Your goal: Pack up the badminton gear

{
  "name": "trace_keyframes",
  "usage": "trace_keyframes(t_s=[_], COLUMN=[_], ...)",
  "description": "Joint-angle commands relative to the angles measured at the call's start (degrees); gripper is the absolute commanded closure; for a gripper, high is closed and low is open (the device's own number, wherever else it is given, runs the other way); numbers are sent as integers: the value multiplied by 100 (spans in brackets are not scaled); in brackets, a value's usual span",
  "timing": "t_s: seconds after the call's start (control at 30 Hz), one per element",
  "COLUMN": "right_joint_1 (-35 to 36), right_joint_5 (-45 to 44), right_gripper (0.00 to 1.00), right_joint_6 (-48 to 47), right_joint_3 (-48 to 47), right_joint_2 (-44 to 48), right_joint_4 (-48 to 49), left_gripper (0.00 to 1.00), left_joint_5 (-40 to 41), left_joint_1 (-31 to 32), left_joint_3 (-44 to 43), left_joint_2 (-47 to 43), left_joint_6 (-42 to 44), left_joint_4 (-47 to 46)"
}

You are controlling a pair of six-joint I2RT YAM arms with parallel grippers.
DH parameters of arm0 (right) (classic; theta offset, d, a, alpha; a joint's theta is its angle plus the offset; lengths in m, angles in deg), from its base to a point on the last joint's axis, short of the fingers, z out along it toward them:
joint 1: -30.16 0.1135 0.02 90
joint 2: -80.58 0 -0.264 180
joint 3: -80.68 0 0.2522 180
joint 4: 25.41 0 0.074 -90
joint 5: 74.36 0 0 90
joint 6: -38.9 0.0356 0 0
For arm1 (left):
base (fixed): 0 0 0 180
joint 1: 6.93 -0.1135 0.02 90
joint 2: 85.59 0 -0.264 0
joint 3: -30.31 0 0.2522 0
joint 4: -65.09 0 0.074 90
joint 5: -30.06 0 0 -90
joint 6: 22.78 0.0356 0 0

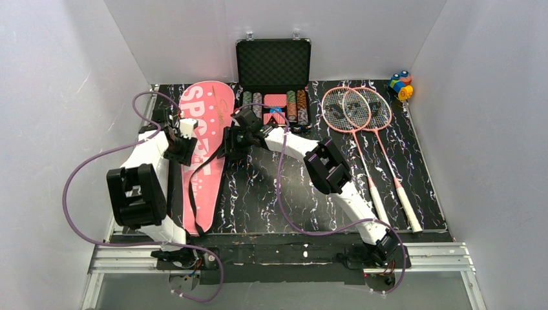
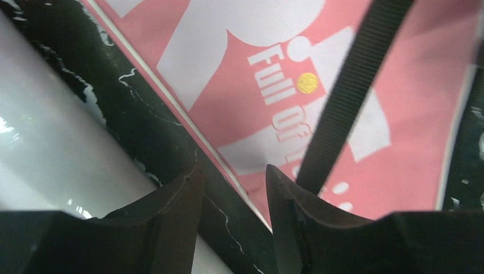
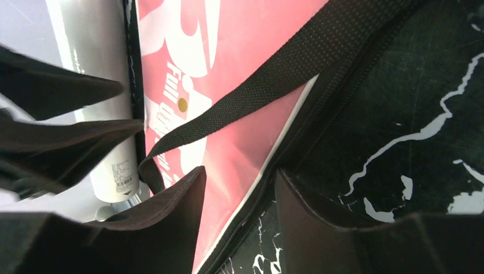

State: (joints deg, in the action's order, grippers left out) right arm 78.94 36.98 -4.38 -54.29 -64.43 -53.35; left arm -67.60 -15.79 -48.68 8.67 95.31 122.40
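One pink cover (image 1: 208, 106) lies flat on the left of the table (image 1: 258, 200); I judge it light and limp, best taken by its firmer piped edges, not the loose black strap (image 1: 194, 187). My left gripper (image 2: 231, 174) stands part open astride its left edge beside the white tube (image 2: 51, 131), my right gripper (image 3: 240, 174) likewise astride the zipped right edge, neither holding anything.

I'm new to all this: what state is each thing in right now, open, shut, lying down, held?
Pink cover, lying flat.
Black strap, loose across the cover.
Two rackets, lying flat, heads overlapping, unpacked.
White tube, lying beside the cover.
Chip case, lid open.
Left fingers, apart, holding nothing.
Right fingers, apart, astride the cover's edge.
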Motion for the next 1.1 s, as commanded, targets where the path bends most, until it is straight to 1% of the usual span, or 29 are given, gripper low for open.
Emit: trace_keyframes(t_s=[0.0, 0.1, 0.2, 0.33, 0.43, 0.57, 0.63, 0.7, 0.77, 0.87, 0.93, 0.97, 1.0, 1.03, 1.07], right_joint_1=[-8, -8, -23, -60, -86, -95, -96, -94, -87, -87, -87, -87, -82, -87, -87], right_joint_5=[83, 170, 242, 386, 506, 647, 683, 742, 768, 807, 806, 790, 748, 715, 678], right_gripper=[48, 51, 51, 43, 39, 39, 41, 47, 57, 82, 96, 99, 99, 99, 99], right_joint_6=[235, 362, 522, 790, 1012, 1166, 1267, 1330, 1354, 1357, 1321, 1269, 1224, 1172, 1119], right_joint_3=[114, 291, 406, 498, 662, 650, 682, 716, 713, 724, 801, 865, 937, 1026, 1109], right_joint_2=[-6, 61, 68, -10, -44, -142, -165, -176, -176, -157, -72, -7, 85, 187, 297], right_joint_4=[658, 925, 1116, 1355, 1812, 2050, 2204, 2406, 2479, 2481, 2474, 2476, 2462, 2455, 2457], left_gripper=[60, 66, 68, 72, 74, 76, 77, 78, 78, 79, 79, 79, 78, 75, 70], left_joint_5=[351, 375, 370, 299, 237, 33, -75, -178, -276, -424, -541, -601, -683, -762, -862], left_joint_1=[60, 94, 142, 185, 190, 201, 218, 231, 221, 230, 223, 222, 218, 204, 195], left_joint_3=[18, 74, 132, 273, 333, 430, 461, 488, 509, 446, 300, 186, 40, -114, -267], left_joint_2=[389, 606, 742, 844, 904, 863, 817, 787, 715, 499, 200, 64, -93, -270, -445], left_joint_6=[170, 255, 336, 484, 553, 635, 656, 680, 687, 693, 659, 634, 605, 577, 551], left_joint_4=[-308, -431, -453, -491, -486, -465, -433, -394, -372, -233, -23, 116, 299, 487, 661])
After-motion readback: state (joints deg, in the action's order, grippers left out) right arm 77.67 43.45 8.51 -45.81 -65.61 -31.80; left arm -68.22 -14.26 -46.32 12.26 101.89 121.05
